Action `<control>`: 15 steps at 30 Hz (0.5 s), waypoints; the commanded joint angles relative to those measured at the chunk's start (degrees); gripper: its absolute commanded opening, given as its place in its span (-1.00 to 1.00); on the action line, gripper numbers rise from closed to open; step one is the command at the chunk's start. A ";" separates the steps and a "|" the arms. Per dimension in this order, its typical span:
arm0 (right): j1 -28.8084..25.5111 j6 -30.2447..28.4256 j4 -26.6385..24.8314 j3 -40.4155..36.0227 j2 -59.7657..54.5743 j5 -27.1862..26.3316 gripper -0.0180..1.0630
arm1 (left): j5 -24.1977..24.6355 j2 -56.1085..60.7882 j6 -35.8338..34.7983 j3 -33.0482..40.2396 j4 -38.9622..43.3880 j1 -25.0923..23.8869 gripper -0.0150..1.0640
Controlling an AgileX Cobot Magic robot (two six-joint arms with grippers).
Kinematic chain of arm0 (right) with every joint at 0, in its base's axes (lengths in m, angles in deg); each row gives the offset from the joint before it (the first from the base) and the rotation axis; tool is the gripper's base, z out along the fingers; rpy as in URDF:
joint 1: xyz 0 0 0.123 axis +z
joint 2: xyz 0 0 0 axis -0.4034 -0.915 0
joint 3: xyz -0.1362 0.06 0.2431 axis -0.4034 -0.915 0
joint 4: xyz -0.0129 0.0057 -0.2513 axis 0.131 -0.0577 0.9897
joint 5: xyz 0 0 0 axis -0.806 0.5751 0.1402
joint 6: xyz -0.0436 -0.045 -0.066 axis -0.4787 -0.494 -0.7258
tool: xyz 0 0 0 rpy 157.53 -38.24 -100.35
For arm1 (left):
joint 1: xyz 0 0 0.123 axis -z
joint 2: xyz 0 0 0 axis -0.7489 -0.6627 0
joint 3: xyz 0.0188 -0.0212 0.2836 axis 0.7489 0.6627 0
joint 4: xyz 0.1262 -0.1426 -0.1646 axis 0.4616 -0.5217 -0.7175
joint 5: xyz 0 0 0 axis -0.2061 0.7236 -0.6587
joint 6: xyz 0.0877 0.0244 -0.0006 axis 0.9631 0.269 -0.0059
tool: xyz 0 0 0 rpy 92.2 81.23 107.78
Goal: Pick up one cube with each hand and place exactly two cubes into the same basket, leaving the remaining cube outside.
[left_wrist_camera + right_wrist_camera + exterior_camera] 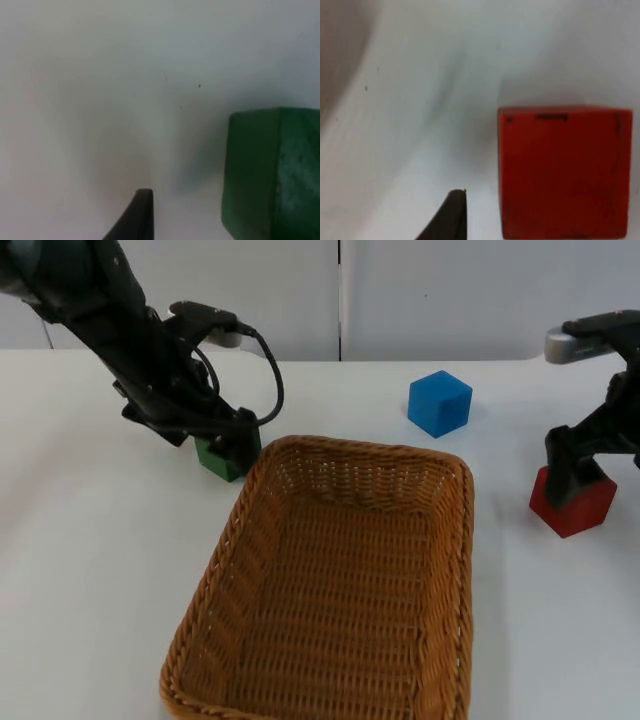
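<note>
The basket [330, 590] holds no cube yet. The left gripper [225, 440] is down at the green cube [222, 458], the right gripper [575, 475] at the red cube [574, 504]; neither is clamped. The blue cube [439, 403] stays outside, behind the basket.

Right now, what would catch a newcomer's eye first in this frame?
The big wicker basket in the table's middle, with no cube inside. Beside its far left corner the left gripper is down at the green cube, and at the right the right gripper at the red cube; the blue cube sits alone behind.
</note>
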State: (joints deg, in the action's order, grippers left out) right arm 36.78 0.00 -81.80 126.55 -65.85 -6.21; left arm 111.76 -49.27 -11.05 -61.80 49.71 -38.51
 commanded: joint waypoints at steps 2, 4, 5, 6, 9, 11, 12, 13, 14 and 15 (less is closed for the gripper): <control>0.37 -0.53 0.07 0.37 -0.11 -1.75 0.98 | -0.58 -0.75 1.34 -0.33 -1.39 0.18 0.97; 0.37 -0.53 0.07 0.37 -0.39 -2.53 0.98 | -1.00 -1.21 1.34 -0.33 -2.02 0.18 0.97; 0.37 -0.53 0.07 0.37 -0.39 -2.53 0.98 | -1.00 -1.21 1.34 -0.33 -2.02 0.18 0.97; 0.37 -0.53 0.07 0.37 -0.79 -2.64 0.98 | -1.41 -1.63 1.34 -0.33 -2.14 0.18 0.97; 0.37 -0.53 0.07 0.37 -2.40 -2.64 0.98 | -1.63 -1.68 1.34 -0.33 -2.37 0.18 0.97; 0.37 -0.53 0.07 0.37 -2.90 -2.50 0.96 | -1.63 -1.68 1.34 -0.33 -2.65 0.18 0.97; 0.37 -0.53 0.07 0.37 -3.22 -2.50 0.94 | -1.63 -1.68 1.34 -0.33 -2.79 0.18 0.97; 0.37 -0.53 0.07 0.37 -3.52 -2.80 0.92 | -1.63 -1.68 1.34 -0.33 -2.90 0.18 0.97; 0.37 -0.53 0.07 0.37 -3.76 -2.95 0.89 | -1.63 -1.68 1.34 -0.33 -2.90 0.18 0.97; 0.37 -0.53 0.07 0.37 -3.88 -3.08 0.86 | -1.63 -1.68 1.34 -0.33 -2.90 0.18 0.97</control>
State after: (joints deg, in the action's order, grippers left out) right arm 36.78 0.00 -81.80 126.55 -69.59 -8.52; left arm 109.85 -50.49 -9.73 -61.99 47.93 -38.51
